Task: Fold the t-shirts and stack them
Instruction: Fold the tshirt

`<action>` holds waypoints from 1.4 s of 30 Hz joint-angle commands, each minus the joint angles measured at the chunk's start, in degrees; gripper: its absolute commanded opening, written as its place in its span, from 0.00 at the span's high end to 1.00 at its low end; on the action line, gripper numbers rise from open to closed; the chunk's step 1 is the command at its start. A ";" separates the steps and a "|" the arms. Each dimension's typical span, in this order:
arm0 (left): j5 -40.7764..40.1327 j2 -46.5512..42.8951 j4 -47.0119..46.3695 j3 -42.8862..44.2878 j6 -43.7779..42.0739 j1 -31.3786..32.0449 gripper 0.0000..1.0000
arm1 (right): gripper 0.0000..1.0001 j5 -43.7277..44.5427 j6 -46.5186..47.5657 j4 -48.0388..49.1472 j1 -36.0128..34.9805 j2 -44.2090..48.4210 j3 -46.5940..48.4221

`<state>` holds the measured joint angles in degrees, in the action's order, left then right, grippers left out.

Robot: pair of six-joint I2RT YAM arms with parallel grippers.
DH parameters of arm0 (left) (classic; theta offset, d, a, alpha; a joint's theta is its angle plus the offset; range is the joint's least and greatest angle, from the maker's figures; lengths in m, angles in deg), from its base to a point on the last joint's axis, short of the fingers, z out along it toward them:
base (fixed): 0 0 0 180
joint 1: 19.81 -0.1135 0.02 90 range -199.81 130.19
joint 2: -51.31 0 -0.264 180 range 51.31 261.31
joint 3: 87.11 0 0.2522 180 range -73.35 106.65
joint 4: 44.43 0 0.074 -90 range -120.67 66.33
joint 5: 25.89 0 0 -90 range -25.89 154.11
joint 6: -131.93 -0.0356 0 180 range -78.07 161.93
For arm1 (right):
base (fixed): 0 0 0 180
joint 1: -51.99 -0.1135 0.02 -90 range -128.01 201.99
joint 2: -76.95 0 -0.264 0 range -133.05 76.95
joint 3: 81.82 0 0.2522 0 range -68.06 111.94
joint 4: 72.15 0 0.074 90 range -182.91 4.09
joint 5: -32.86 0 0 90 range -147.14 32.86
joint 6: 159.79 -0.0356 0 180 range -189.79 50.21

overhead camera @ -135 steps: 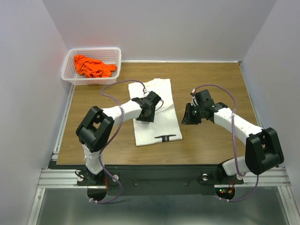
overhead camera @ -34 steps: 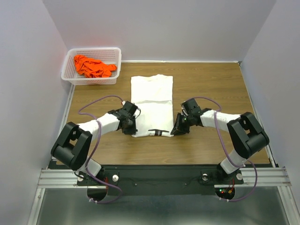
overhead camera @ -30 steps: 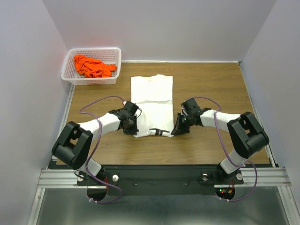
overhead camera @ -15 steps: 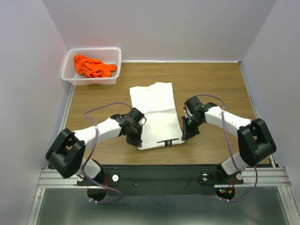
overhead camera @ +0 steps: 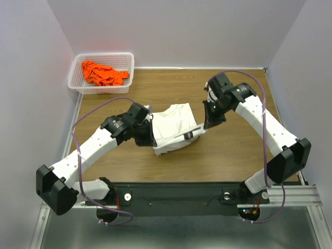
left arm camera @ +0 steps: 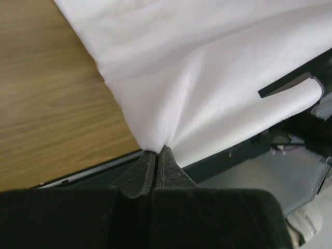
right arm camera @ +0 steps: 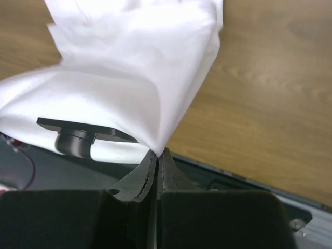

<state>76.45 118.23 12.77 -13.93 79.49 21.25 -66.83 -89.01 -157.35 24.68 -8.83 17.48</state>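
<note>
While the white t-shirt (overhead camera: 174,127) is spread between the two grippers, one near corner of it is pinched by each. In the left wrist view the fingers of the left gripper (left arm camera: 156,153) are seen pressed together on a small fold of white cloth. The cloth fans out from the fingertips, ahead and to the right. The right gripper (right arm camera: 157,153) is likewise clamped on the shirt. In the right wrist view the cloth is drawn to a point at the fingertips and widens ahead and to the left. A black printed mark (overhead camera: 188,135) is seen on the shirt's near edge, between the two grippers and closer to the right one. In each wrist view it shows on the upper side of the cloth, off to the side away from the fingertips.

From above, the pinched near edge is seen held off the table (overhead camera: 233,150), and the part of the shirt beyond the grippers is bunched and curved. Bare wood is seen to the left of the left gripper's fingertips and to the right of the right gripper's.

The orange t-shirt (overhead camera: 104,73) is left crumpled in the white basket (overhead camera: 98,89). It lies well apart from both grippers, beyond the left gripper and to its left.
</note>
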 commanded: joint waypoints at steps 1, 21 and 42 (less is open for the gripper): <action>-6.01 2.51 0.78 4.65 -3.80 -5.54 1.00 | 0.99 6.35 1.47 -1.16 0.50 -5.18 9.72; -14.62 19.65 -18.30 9.40 -11.37 -14.95 1.00 | 0.99 5.83 6.39 14.47 3.40 -26.19 25.82; -22.09 30.55 -26.39 11.33 -15.59 -16.36 0.96 | 0.91 8.90 2.61 27.93 3.93 -33.41 19.32</action>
<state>57.69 148.74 -12.32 -5.89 66.40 5.47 -61.37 -84.84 -133.44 27.98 -44.17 37.13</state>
